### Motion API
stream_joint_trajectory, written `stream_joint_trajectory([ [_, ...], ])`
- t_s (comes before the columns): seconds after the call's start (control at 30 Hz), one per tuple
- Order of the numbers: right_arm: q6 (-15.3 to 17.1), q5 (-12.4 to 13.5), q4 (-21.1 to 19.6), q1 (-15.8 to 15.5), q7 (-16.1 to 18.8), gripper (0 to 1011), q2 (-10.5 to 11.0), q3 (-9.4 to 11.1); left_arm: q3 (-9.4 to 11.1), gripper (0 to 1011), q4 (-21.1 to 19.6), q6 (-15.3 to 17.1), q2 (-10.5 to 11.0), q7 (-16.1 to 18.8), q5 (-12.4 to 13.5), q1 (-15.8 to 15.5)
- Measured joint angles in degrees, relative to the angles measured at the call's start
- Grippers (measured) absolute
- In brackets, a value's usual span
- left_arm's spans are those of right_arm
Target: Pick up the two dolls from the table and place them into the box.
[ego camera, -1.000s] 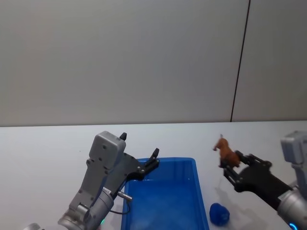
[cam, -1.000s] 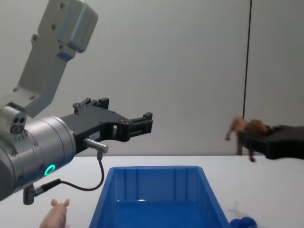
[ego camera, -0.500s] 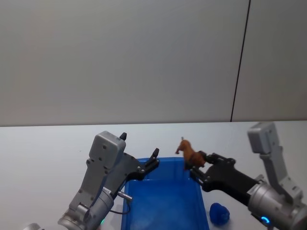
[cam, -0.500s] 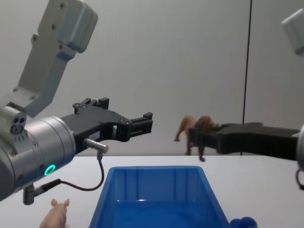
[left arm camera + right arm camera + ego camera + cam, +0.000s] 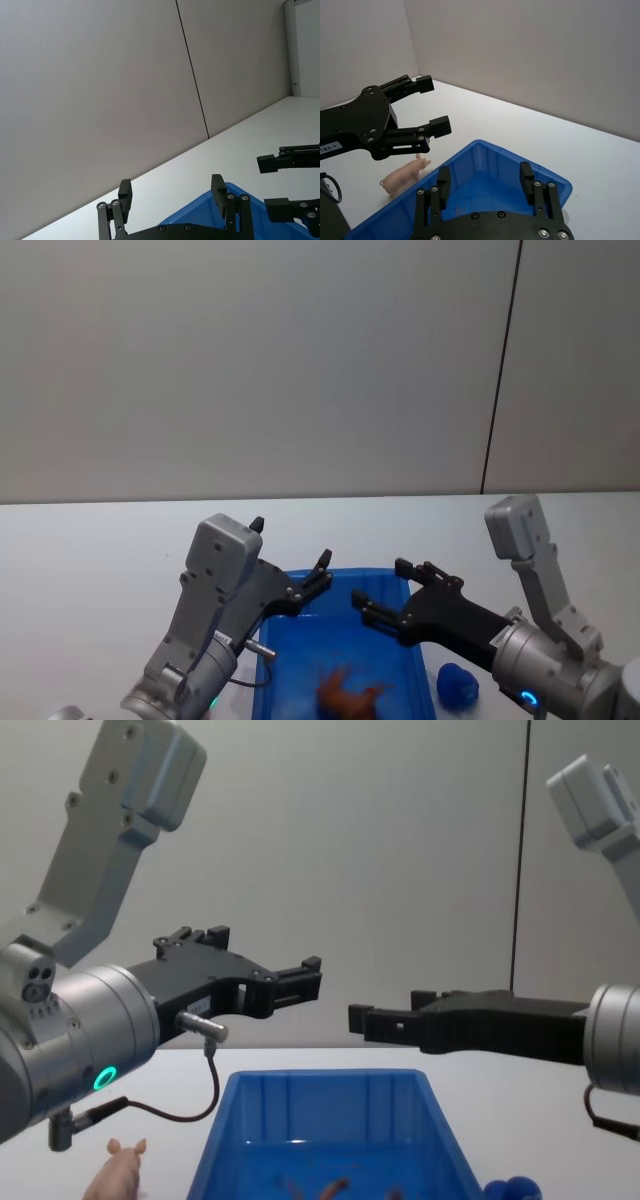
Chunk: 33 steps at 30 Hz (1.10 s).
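The blue box [image 5: 300,655] stands in the middle of the white table. A brown lion-like doll [image 5: 351,699] lies on its floor, also low in the chest view as the brown doll [image 5: 332,1187]. My right gripper [image 5: 380,583] hovers open and empty above the box's far right part. My left gripper [image 5: 291,543] hangs open over the box's far left corner, holding nothing. A pale pink pig doll [image 5: 117,1174] lies on the table left of the box, seen as the pig [image 5: 404,173] from the right wrist. A rounded blue figure [image 5: 457,686] sits just right of the box.
A plain grey wall with a dark vertical seam [image 5: 500,370] rises behind the table. Bare white tabletop [image 5: 90,550] stretches to the left and behind the box. A thin cable [image 5: 205,1095] loops under my left wrist.
My right gripper carried the brown lion doll leftward over the box and opened. The doll has dropped onto the box floor. The left arm has not moved.
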Motion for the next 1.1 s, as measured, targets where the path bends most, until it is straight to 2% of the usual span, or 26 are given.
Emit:
stream_joint_trajectory([
  [0.17,-0.72,0.1,0.0,-0.11,-0.82,951,0.36,0.22,0.0,1002,0.0,0.0,0.0,0.0,0.0,0.0],
  [0.27,-1.09,0.32,-0.28,-0.43,-1.41,1001,0.79,0.54,0.0,1002,0.0,0.0,0.0,0.0,0.0,0.0],
  [0.67,-1.89,2.15,-2.47,-3.82,-4.18,1001,4.33,2.52,0.0,1002,0.0,0.0,0.0,0.0,0.0,0.0],
  [1.1,0.56,4.28,-2.77,-7.04,-4.94,1001,7.36,3.82,0.0,1001,0.0,0.0,0.0,0.0,0.0,0.0],
])
